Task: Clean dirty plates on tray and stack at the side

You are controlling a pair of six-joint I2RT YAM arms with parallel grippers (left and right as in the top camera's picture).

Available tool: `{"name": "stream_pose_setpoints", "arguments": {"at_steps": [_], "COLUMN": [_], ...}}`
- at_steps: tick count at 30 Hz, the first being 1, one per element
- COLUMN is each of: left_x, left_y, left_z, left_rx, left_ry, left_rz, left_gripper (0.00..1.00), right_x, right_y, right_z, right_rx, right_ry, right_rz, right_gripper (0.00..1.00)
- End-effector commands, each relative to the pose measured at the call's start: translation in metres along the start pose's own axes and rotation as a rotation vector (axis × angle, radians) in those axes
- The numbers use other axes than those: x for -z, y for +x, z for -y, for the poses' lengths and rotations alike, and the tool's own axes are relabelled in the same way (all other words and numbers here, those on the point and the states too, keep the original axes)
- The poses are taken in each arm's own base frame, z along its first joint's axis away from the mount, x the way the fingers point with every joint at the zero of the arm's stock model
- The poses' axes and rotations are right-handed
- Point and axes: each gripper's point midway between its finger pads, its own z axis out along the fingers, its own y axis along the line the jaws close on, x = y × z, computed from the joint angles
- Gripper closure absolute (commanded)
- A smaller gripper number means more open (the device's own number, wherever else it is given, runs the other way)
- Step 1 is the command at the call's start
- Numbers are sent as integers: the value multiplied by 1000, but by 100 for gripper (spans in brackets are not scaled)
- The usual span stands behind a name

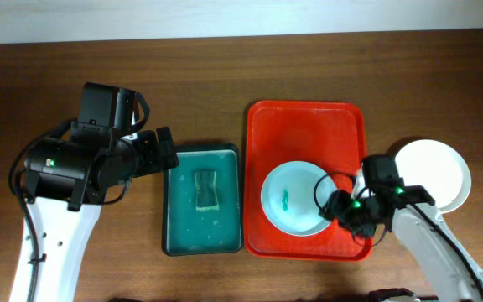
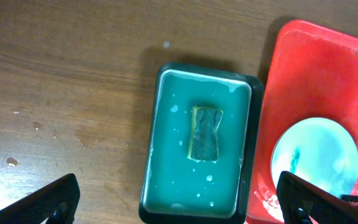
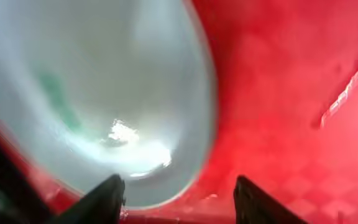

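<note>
Overhead shows one smeared plate point(image 1: 296, 199) in the half of the tray point(image 1: 304, 122) nearer the arms, with a teal streak left of its centre. A white plate point(image 1: 434, 172) lies off the tray on the table point(image 1: 225, 75), just beside the tray's right rim, and looks clean. From above I cannot tell whether it is a single plate or a stack. I judge the job partly done: at least one plate is set aside, and the smeared one is not yet wiped or stacked. The sponge point(image 1: 206, 189) lies in the teal tray point(image 1: 179, 235), and neither arm holds it. The right gripper point(image 1: 335, 205) sits at the smeared plate's right rim. The left gripper point(image 1: 168, 151) hangs by the teal tray's far left corner. Finger spread is hard to read from here.

Left wrist view settles it for that arm: its fingers point(image 2: 55, 202) stand wide apart and empty, with the sponge ahead of them. It also shows pale droplets on the teal tray's floor and wet spots on the wood, the latter lost from overhead.

Right wrist view is blurred but close. Its fingers point(image 3: 107, 199) are spread, with the plate's rim showing between them and nothing clamped. I cannot tell whether they touch the plate. Only this view shows the glare on the plate's surface.
</note>
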Motion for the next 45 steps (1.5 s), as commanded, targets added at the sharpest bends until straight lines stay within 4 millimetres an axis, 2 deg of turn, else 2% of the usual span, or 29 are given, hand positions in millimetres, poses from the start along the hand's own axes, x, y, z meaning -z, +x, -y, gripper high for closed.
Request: {"name": "stream_pose_setpoints", "arguments": {"at_steps": [1, 2, 4, 5, 6, 7, 8, 9, 10, 11, 12, 13, 17, 19, 21, 23, 25, 27, 29, 30, 31, 32, 34, 35, 38, 41, 42, 44, 45], "left_x": [0, 0, 0, 1, -2, -7, -21, -43, -67, -90, -117, -136, -192, -215, -233, -244, -244, -236, -217, -206, -199, -198, -204, -209, -237, -262, -266, -268, -264], "left_y": [0, 0, 0, -4, -6, -3, 9, 30, 54, 76, 102, 118, 141, 145, 158, 173, 178, 171, 154, 143, 129, 122, 108, 102, 98, 115, 120, 126, 125], "left_z": [-1, -1, 0, 12, 21, 27, 32, 35, 35, 35, 37, 40, 53, 46, 39, 39, 42, 51, 60, 66, 71, 68, 54, 52, 60, 52, 49, 46, 45], "left_rx": [-13, -13, -9, 10, -12, -51, -102, -132, -155, -150, -147, -163, -244, -259, -219, -206, -199, -193, -200, -229, -265, -273, -298, -302, -295, -305, -312, -323, -335], "left_ry": [-2, -2, 5, 68, 107, 126, 118, 97, 72, 52, 52, 58, 41, -57, -111, -108, -89, -60, -50, -34, -29, -52, -146, -166, -140, -173, -185, -197, -199], "left_rz": [0, 0, -2, 8, 10, -8, -60, -145, -232, -302, -376, -412, -411, -408, -458, -528, -554, -555, -547, -535, -500, -472, -398, -366, -309, -365, -387, -410, -419], "left_gripper": [1, 1, 1, 1, 0, 3, 7, 13, 33, 40, 41, 42, 43, 47, 62, 70, 100, 100, 50, 30, 18, 11, 9, 12, 45, 67, 76, 100, 100], "right_x": [67, 89, 113, 114, 111, 109, 107, 106, 106, 106, 106, 106, 106, 106, 106, 106, 106, 106, 106, 106, 106, 106, 106, 106, 106, 105, 105, 105, 105], "right_y": [-35, -42, -50, -50, -46, -43, -39, -37, -37, -37, -37, -37, -37, -37, -37, -37, -37, -37, -37, -37, -37, -37, -37, -37, -36, -35, -35, -35, -34], "right_z": [-36, -49, -65, -66, -65, -62, -59, -58, -58, -58, -58, -58, -58, -58, -58, -58, -58, -58, -58, -58, -58, -58, -58, -58, -57, -57, -57, -57, -56], "right_rx": [378, 453, 474, 468, 462, 454, 446, 442, 442, 442, 442, 442, 442, 442, 442, 442, 442, 442, 442, 442, 442, 442, 442, 442, 441, 439, 439, 439, 438], "right_ry": [6, -3, -25, -30, -35, -28, -21, -17, -17, -17, -17, -17, -17, -17, -17, -17, -17, -17, -17, -17, -17, -17, -17, -17, -16, -14, -14, -14, -14], "right_rz": [173, 218, 267, 269, 244, 221, 199, 186, 187, 187, 187, 187, 186, 186, 186, 186, 186, 186, 185, 185, 186, 186, 186, 186, 184, 177, 178, 177, 175], "right_gripper": [42, 42, 41, 24, 2, 2, 2, 2, 0, 3, 4, 4, 7, 9, 10, 10, 10, 11, 11, 11, 11, 11, 11, 11, 11, 11, 11, 11, 11]}}
